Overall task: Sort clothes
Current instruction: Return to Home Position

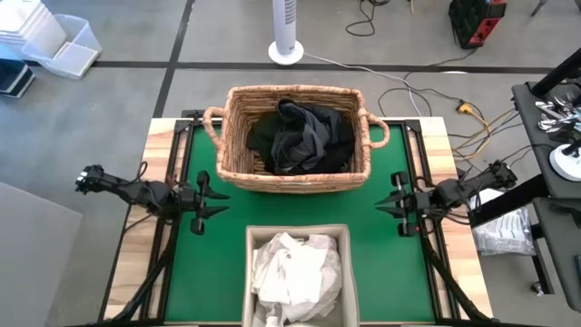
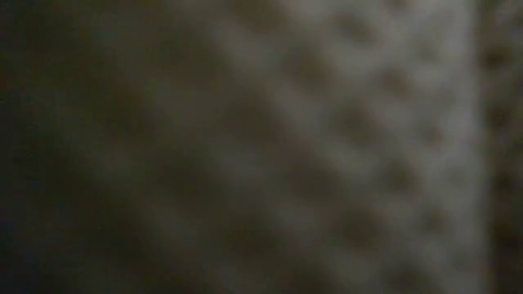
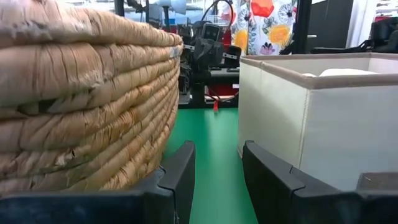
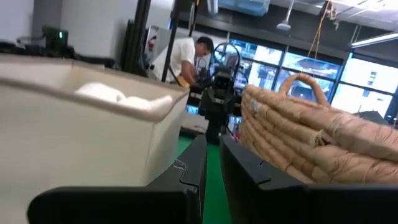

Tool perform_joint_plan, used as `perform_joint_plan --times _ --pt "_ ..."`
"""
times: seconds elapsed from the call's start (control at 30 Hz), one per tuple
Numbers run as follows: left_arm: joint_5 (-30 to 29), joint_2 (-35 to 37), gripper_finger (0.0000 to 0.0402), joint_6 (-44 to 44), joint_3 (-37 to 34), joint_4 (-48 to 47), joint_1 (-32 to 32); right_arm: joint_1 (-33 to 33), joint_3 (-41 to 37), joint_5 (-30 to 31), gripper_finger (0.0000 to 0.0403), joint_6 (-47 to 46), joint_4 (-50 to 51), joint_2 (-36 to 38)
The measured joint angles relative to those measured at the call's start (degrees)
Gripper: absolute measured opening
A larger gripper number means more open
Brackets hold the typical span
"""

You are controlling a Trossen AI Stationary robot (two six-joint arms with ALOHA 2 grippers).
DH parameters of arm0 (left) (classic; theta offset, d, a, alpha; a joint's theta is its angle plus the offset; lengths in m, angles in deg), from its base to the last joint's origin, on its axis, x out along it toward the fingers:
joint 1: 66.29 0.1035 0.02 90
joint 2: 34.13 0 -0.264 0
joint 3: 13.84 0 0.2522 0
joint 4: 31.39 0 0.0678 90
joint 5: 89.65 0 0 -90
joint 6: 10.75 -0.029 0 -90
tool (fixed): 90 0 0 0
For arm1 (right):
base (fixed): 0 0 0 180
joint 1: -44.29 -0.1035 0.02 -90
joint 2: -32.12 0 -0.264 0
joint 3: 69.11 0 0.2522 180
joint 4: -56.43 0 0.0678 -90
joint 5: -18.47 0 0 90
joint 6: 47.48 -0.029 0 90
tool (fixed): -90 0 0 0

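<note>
Dark clothes point(image 1: 295, 136) lie heaped in a wicker basket point(image 1: 238, 102) at the far middle of the table. White clothes point(image 1: 295, 272) fill a white fabric bin point(image 1: 251, 238) at the near middle; their top shows in the right wrist view point(image 4: 118, 93). My left gripper point(image 1: 211, 196) is held well above the green mat at the left, open and empty, pointing into the gap between basket and bin point(image 3: 217, 180). My right gripper point(image 1: 386, 197) is held well above the table at the right, facing it, its fingers a narrow gap apart and empty point(image 4: 212, 162).
The green mat point(image 1: 399, 272) shows bare between basket and bin and along both sides. The basket wall point(image 3: 81, 93) and bin wall point(image 3: 311, 106) stand close on either side of my left fingers. A blurred surface close up fills the low view. A person point(image 4: 186, 53) stands beyond the table.
</note>
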Motion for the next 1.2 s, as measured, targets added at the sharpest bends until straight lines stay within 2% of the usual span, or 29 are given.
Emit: perform_joint_plan --times 0.47,0.63,1.2 --pt "0.0 -0.2 0.0115 0.1 0.0 0.1 0.0 0.0 0.0 1.6 0.0038 2.1 1.6 0.0" --pt "-0.5 -0.2 0.0115 0.4 0.0 0.3 0.0 0.0 0.0 6.1 0.0038 2.1 1.6 0.0" --pt "-0.6 -0.6 0.0115 0.9 0.0 0.3 0.0 0.0 -0.1 6.1 0.0038 2.1 1.7 0.0"
